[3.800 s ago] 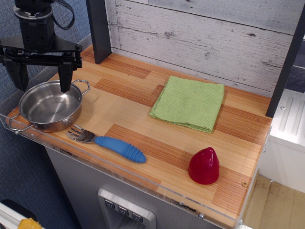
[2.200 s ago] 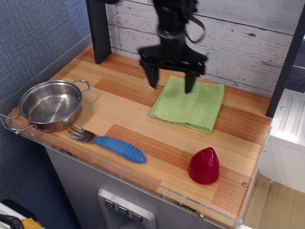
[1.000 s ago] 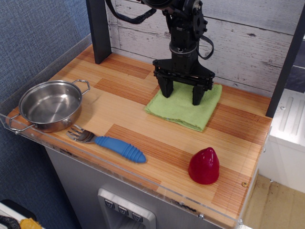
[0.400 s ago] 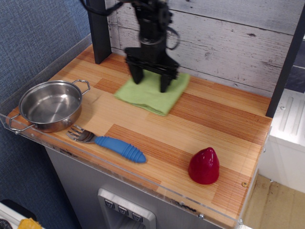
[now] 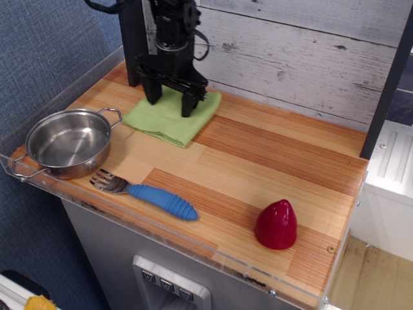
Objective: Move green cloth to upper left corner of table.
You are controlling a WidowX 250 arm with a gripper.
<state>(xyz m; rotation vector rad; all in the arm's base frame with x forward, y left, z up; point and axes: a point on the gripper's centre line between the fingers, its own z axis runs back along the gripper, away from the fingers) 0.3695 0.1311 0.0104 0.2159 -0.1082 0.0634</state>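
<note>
The green cloth (image 5: 169, 124) lies flat on the striped wood table (image 5: 277, 152), toward the back left, just right of the black post. My gripper (image 5: 170, 103) points straight down onto the cloth's back half. Its two black fingers (image 5: 187, 106) are pressed down on the fabric, wide apart, with a short span of cloth lying flat between them. The cloth's front corner reaches close to the steel pan's handle.
A steel pan (image 5: 64, 143) sits at the front left. A fork with a blue handle (image 5: 161, 200) lies near the front edge. A red cone-shaped object (image 5: 276, 224) stands at the front right. A black post (image 5: 132, 39) rises at the back left. A clear acrylic rim (image 5: 193, 248) lines the front.
My gripper came from above the pan to the cloth, lowered onto it, then dragged it leftward across the table toward the back left corner.
</note>
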